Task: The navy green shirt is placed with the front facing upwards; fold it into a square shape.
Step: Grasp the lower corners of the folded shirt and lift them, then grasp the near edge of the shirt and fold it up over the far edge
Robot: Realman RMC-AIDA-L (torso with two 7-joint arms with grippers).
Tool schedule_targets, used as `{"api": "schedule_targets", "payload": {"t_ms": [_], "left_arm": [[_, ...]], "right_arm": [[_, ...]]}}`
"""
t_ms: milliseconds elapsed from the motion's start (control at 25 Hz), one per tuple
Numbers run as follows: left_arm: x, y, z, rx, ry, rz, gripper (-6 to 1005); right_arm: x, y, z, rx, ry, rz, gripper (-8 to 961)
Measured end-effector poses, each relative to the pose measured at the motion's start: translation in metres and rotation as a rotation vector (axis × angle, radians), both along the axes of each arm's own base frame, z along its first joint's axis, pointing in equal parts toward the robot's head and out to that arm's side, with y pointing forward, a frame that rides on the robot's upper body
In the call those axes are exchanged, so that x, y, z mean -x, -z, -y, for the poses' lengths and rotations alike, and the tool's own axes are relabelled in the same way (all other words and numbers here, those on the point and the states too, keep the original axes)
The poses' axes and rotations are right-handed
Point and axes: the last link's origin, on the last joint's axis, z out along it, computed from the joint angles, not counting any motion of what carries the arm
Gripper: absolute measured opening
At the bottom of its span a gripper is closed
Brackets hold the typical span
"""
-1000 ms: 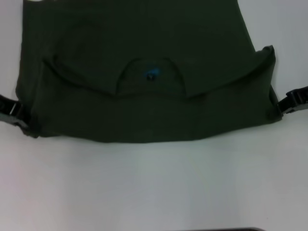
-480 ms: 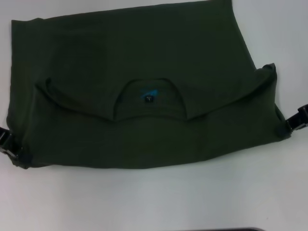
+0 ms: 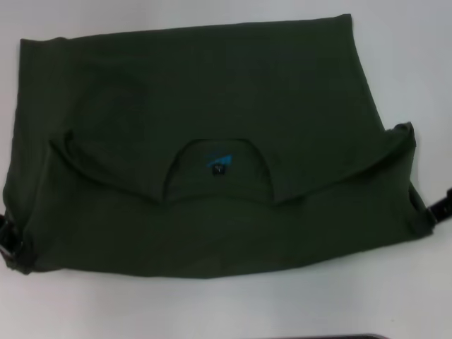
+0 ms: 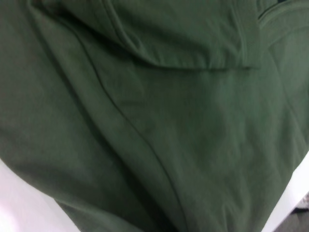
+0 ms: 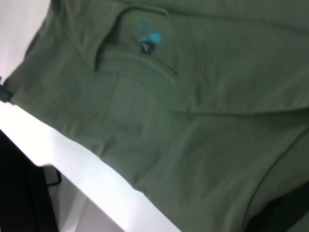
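So, shirt: the shirt [image 3: 212, 141] I see is dark olive green, lying flat, with its collar end folded over onto the body; round collar opening sits mid-garment with a small blue label [image 3: 219, 161] inside it.
Fold: the folded flap's edge runs across in a shallow V either side of the collar, with a soft crease along it in the left wrist view.
Place: it covers most of the white table [image 3: 226, 304], a bare strip showing nearest me.
Left gripper: left gripper [image 3: 13, 244] is at the shirt's near-left corner, black fingers pinched on the cloth edge.
Right gripper: right gripper [image 3: 431, 212] is at the near-right corner, clamped on the shirt edge there.
In the way: nothing lies on the cloth; grippers mostly hidden by the shirt and frame edges.
Axis: long axis runs left to right; collar opening faces toward me, straight hem edge is far side.
Lettering: none visible to me.
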Motion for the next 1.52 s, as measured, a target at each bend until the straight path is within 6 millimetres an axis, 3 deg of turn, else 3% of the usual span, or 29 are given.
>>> {"api": "schedule_targets", "payload": {"t_ms": [320,680,920,1320,1520], "left_arm": [[-0.003,-0.004,0.003,0.024,0.005,-0.002,31],[-0.027,-0.032,-0.024,-0.13,0.082,0.054,31],[-0.038,-0.056,-0.043,-0.289,0.102,0.107,31],[-0.035,-0.088,-0.051,-0.502,0.083,0.135,30],[-0.032,-0.087,-0.049,-0.513,0.074,0.158,30]], "right_arm": [[-0.003,-0.003,0.005,0.014,0.006,-0.014,45],[0.029,-0.056,-0.03,-0.24,-0.087,-0.243,45],[0.036,-0.077,-0.042,-0.348,-0.095,-0.296,45],[0.031,-0.088,-0.041,-0.414,-0.071,-0.325,44],[0.026,-0.086,-0.038,-0.404,-0.056,-0.323,45]]}}
